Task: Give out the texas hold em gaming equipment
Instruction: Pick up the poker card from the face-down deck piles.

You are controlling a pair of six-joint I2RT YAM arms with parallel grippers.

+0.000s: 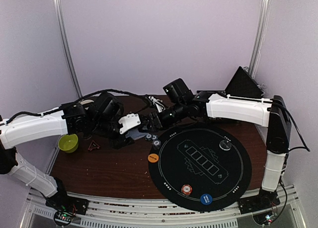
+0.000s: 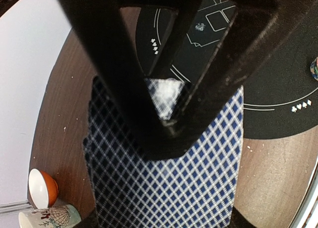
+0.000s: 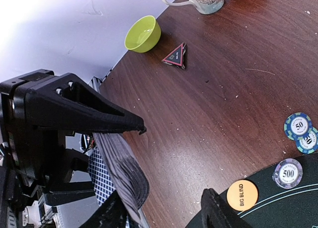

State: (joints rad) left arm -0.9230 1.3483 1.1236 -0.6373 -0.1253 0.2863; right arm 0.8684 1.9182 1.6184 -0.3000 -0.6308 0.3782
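While the left gripper [image 1: 128,131] pinches the thick blue-white diamond-backed card deck [image 2: 164,183] above bare wood left of the round black felt mat [image 1: 198,163], we see the right gripper [image 3: 163,195] with jaws spread beside it; a sloppy pinch could drag several cards off.

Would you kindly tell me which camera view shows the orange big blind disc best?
The right wrist view: the orange disc lies close by at the black mat's edge, its BIG BLIND lettering readable. The top external view shows it only as a small orange dot, text illegible. The left wrist view does not show it.
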